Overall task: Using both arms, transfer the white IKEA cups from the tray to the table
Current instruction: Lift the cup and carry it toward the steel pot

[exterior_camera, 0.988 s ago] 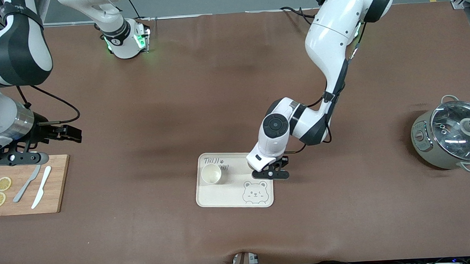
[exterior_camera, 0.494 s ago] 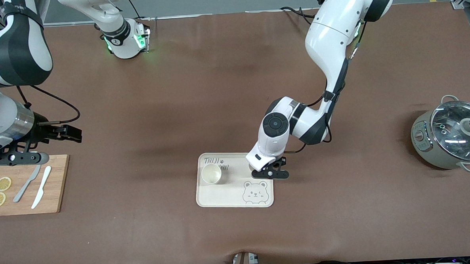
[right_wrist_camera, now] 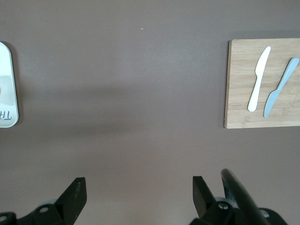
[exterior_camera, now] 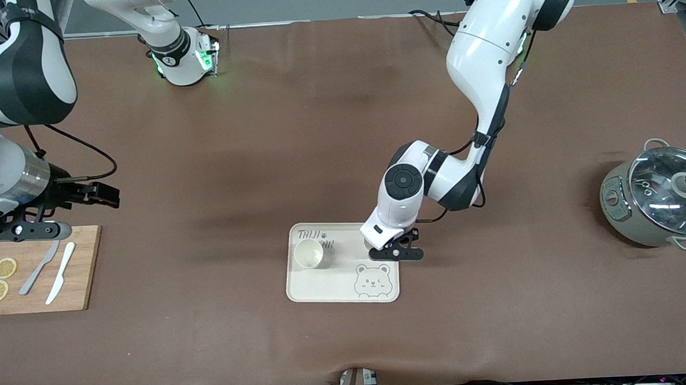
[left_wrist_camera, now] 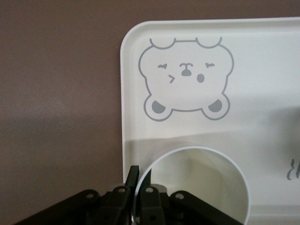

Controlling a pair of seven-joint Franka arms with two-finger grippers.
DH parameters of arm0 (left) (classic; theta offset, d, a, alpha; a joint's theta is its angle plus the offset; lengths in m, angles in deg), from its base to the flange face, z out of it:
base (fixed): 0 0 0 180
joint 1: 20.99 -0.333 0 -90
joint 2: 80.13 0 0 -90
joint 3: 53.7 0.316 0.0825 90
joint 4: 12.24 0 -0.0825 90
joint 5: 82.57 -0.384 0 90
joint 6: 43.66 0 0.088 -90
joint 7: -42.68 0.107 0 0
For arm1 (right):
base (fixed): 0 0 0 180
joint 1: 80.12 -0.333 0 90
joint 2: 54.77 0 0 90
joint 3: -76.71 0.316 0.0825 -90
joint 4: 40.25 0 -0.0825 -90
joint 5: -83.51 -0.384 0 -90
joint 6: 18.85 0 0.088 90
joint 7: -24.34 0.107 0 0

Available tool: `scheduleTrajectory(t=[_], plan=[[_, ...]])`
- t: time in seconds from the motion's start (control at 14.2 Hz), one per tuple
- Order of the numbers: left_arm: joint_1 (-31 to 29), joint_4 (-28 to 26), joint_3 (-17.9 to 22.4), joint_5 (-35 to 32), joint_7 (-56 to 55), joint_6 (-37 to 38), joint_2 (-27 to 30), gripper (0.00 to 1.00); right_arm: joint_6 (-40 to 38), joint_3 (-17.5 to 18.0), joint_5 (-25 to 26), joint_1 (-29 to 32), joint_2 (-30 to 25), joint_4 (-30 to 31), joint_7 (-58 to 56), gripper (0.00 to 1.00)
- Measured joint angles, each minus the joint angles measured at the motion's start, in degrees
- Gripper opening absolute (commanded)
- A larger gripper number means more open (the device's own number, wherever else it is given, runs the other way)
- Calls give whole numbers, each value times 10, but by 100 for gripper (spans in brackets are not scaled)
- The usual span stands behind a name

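The left hand (left_wrist_camera: 138,199) pinches the thin rim of a cup (left_wrist_camera: 197,180), probably light, stiff and slick, on the tray (exterior_camera: 324,286), while the right hand (right_wrist_camera: 136,199) waits spread above the table (exterior_camera: 259,132).

A wooden cutting board (exterior_camera: 36,270) carries two knives (exterior_camera: 50,274) and lemon slices (exterior_camera: 0,280); a lidded pot (exterior_camera: 658,200) stands well apart.

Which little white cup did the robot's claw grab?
The cup at the tray's edge toward the left arm's end, its rim pinched by the left claw. The other cup, beside the lettering, stands untouched.
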Motion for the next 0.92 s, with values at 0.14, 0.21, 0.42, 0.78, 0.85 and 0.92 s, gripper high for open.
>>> scheduleTrajectory(t=[0.14, 0.21, 0.42, 0.78, 0.85, 0.92], plan=[[0, -7, 0, 0, -11, 0, 14, 0, 0, 0, 0, 0, 0, 0, 0, 100], [0, -9, 0, 0, -13, 0, 21, 0, 0, 0, 0, 0, 0, 0, 0, 100], [0, -25, 0, 0, -13, 1, 46, 0, -1, 0, 0, 0, 0, 0, 0, 100], [-11, -86, 0, 0, -7, 20, 130, 0, -1, 0, 0, 0, 0, 0, 0, 100], [-14, -94, 0, 0, 1, 41, 149, 0, -1, 0, 0, 0, 0, 0, 0, 100], [-17, -100, 0, 0, 10, 62, 165, 0, -1, 0, 0, 0, 0, 0, 0, 100]])
